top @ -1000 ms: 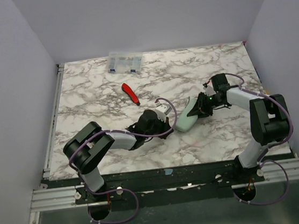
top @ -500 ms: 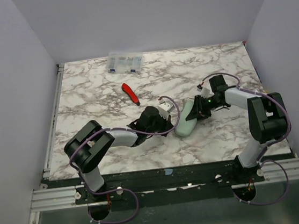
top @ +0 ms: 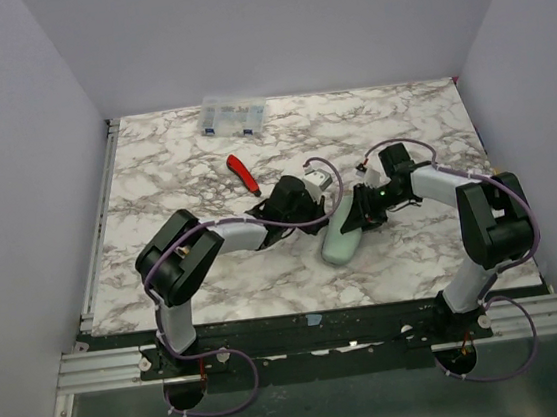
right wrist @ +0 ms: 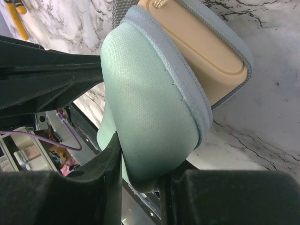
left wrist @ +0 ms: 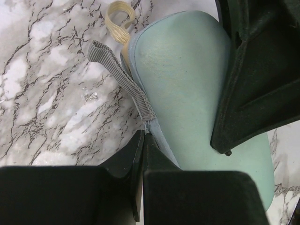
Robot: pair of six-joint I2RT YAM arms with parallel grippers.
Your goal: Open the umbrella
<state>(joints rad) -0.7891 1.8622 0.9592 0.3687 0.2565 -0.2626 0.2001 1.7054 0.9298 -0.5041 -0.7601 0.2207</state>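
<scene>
On the marble table (top: pixel 424 252), centre-front: one umbrella (top: pixel 339 237), folded and not yet opened.

- Casing: mint sleeve (right wrist: pixel 150 93) covers the whole body. The beige handle (right wrist: pixel 197 44) shows at its open mouth, along with a grey loop (left wrist: pixel 123 77) and a tan wrist strap (left wrist: pixel 119 11).
- Left gripper (top: pixel 323 203): jaws shut, pinching the sleeve cloth near the mouth.
- Right gripper (top: pixel 358 215): jaws partly open, gripping the sleeved body from both sides.
- Change: within the last second the bundle has swung from a slant to nearly lengthwise, its closed end toward the bases, and both grippers have moved with it.
- Reading: this looks like positioning to strip the sleeve, so opening remains well off.
- Nearby, untouched: red screwdriver (top: pixel 243 173) and a clear box (top: pixel 234 115).
</scene>
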